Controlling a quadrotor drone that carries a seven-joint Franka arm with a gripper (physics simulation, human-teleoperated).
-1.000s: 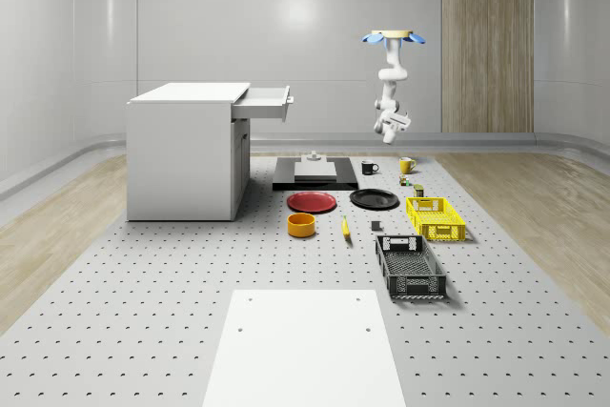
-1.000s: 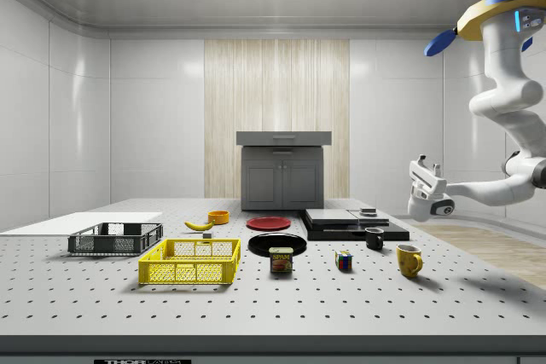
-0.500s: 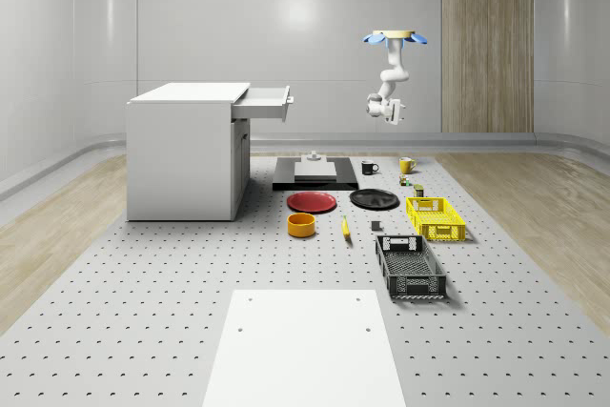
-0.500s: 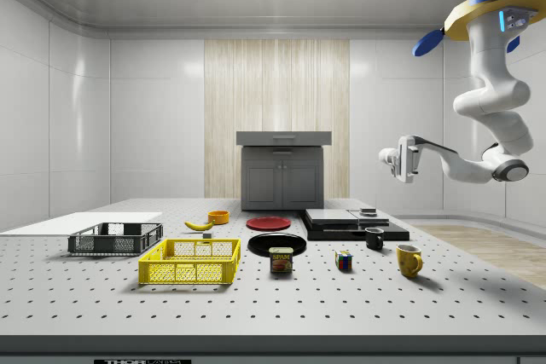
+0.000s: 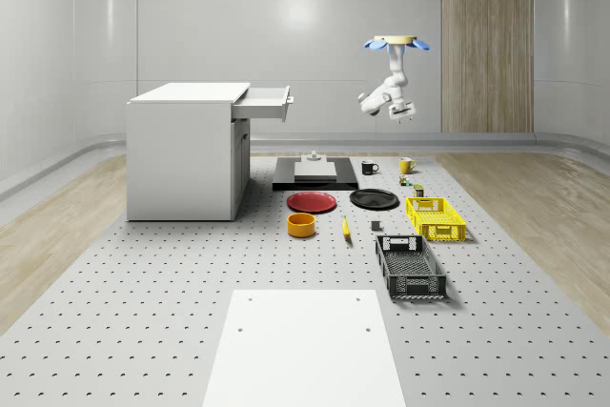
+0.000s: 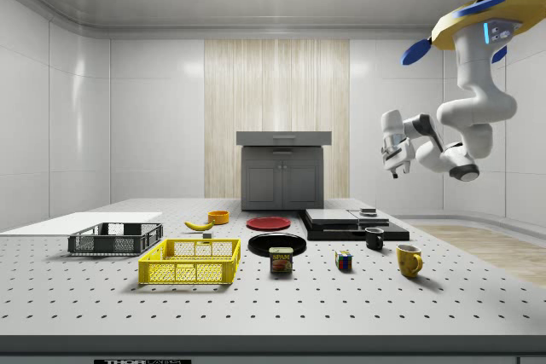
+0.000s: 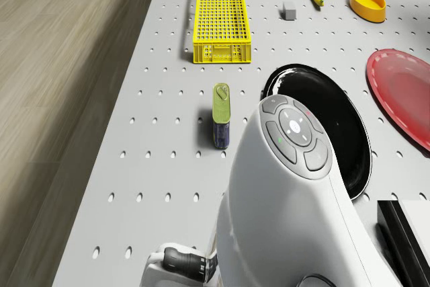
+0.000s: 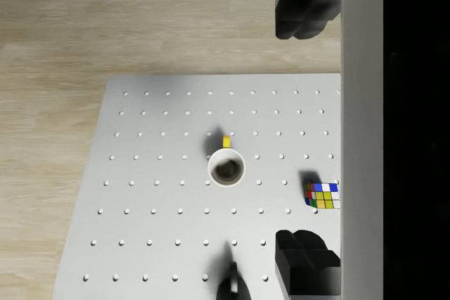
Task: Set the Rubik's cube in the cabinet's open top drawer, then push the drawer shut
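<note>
Hovering high over the far right end of the pegboard table [image 5: 143,331], near the upper right of the whole-scene view: the drone [image 5: 395,42], arm folded beneath. Hanging in mid-air, well above the yellow mug [image 6: 409,259] and black mug [image 6: 374,239]: the gripper [image 6: 392,164], fingers [image 8: 306,5] spread apart, empty. Resting on the table at the right of the side view, between the spam can [image 6: 281,259] and yellow mug: the Rubik's cube [image 6: 343,260]. Standing at the left of the whole-scene view: the cabinet [image 5: 186,152], top drawer [image 5: 264,102] pulled open.
</note>
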